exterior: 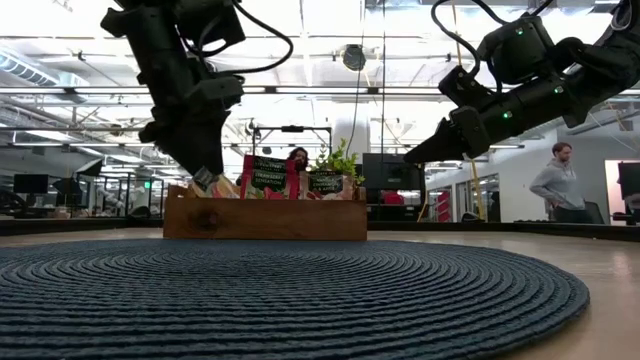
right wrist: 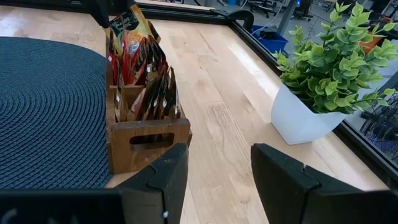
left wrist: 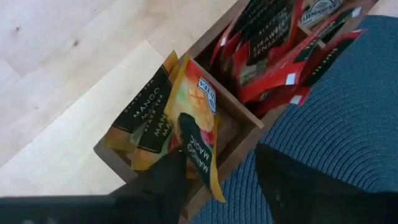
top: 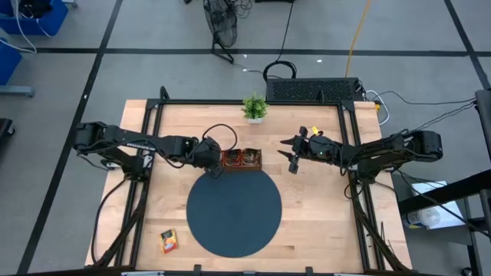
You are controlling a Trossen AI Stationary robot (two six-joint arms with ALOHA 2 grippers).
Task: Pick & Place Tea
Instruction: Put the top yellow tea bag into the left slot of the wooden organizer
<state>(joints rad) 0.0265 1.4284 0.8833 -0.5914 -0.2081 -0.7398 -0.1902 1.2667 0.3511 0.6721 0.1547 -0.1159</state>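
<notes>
A brown wooden tray (top: 242, 159) stands at the far edge of the dark round mat (top: 234, 213), with tea sachets upright in its compartments. Yellow mango sachets (left wrist: 149, 118) fill its left end and red ones (left wrist: 273, 56) the middle. My left gripper (left wrist: 221, 168) points steeply down over the tray's left end, open. One finger is in front of the foremost yellow sachet (left wrist: 196, 118), the other over the mat. That sachet leans out over the tray's near wall (left wrist: 239, 134). My right gripper (right wrist: 217, 165) hovers open to the right of the tray, touching nothing. My left gripper comes from above, slanting down, with the foremost yellow sachet's lower part (left wrist: 202, 158) between its spread fingers. One fingertip (left wrist: 177, 165) covers the sachet's face; whether it touches the sachet I cannot tell. The other finger stands well apart from the sachet.
A small green potted plant (top: 255, 107) in a white pot stands beyond the tray near the table's far edge. A loose sachet lies on the wood at the near left. A person (exterior: 560, 185) stands in the room behind the table.
</notes>
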